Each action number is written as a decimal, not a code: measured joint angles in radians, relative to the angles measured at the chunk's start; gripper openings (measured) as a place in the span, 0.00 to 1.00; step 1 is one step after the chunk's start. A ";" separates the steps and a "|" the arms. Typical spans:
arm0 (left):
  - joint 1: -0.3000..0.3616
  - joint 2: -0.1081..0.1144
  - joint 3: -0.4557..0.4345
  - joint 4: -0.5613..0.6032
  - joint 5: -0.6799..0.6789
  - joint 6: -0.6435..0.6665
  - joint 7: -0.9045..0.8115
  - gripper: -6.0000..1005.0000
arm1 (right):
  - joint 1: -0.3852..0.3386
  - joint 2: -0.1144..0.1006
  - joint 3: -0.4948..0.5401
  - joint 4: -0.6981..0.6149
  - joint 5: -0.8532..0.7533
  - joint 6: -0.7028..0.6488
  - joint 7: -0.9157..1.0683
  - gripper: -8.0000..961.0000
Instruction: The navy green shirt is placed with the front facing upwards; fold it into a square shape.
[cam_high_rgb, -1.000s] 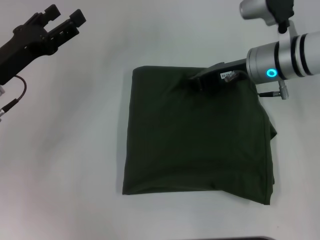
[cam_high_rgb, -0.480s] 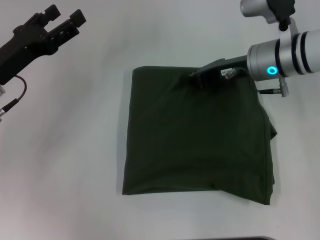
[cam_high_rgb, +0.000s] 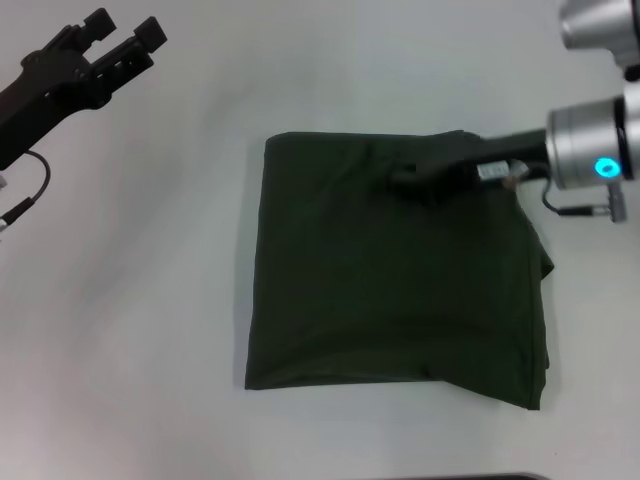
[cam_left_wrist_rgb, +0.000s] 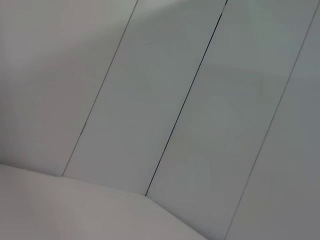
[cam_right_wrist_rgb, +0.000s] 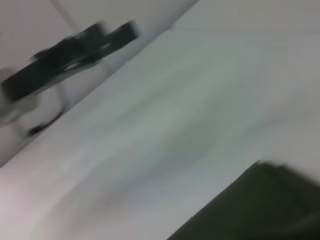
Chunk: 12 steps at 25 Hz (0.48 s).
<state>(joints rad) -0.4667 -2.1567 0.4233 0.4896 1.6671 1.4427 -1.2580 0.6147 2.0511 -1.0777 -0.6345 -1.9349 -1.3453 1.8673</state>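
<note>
The navy green shirt (cam_high_rgb: 395, 270) lies folded into a rough square on the white table (cam_high_rgb: 180, 300), a little to the 3 o'clock side of the head view's middle. Its cloth is soft, matte and dark olive, smooth over most of its face, with faint creases near the upper edge. The left and lower edges run fairly straight; the right edge bulges and a loose layer sticks out at the 4 o'clock corner. No lettering or tag shows on the folded face.

The right gripper (cam_high_rgb: 405, 177) reaches in from 3 o'clock, its dark tip over the shirt's upper edge at about 1 o'clock; whether its pincer is wide, narrow or holding cloth cannot be told. A small white label (cam_high_rgb: 491, 172) sits on its body, its print too small to read, and a blue ring light (cam_high_rgb: 604, 167) glows on the silver wrist.

The left gripper (cam_high_rgb: 125, 35) hangs at 10 o'clock, well apart from the shirt, its two black fingers spread with a clear gap between them.
</note>
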 joint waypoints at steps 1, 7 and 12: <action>-0.001 0.000 0.000 -0.001 0.000 0.000 0.000 0.90 | -0.007 -0.004 -0.001 0.000 -0.002 -0.025 -0.012 0.03; -0.003 -0.002 0.000 -0.001 0.000 0.001 0.001 0.90 | -0.042 -0.017 0.001 0.000 -0.062 -0.152 -0.066 0.03; -0.003 -0.003 0.000 -0.001 -0.008 0.000 0.000 0.90 | -0.047 -0.010 -0.001 0.007 -0.142 -0.234 -0.107 0.03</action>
<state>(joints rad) -0.4695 -2.1596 0.4234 0.4887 1.6589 1.4425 -1.2576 0.5675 2.0413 -1.0788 -0.6270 -2.0770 -1.5796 1.7606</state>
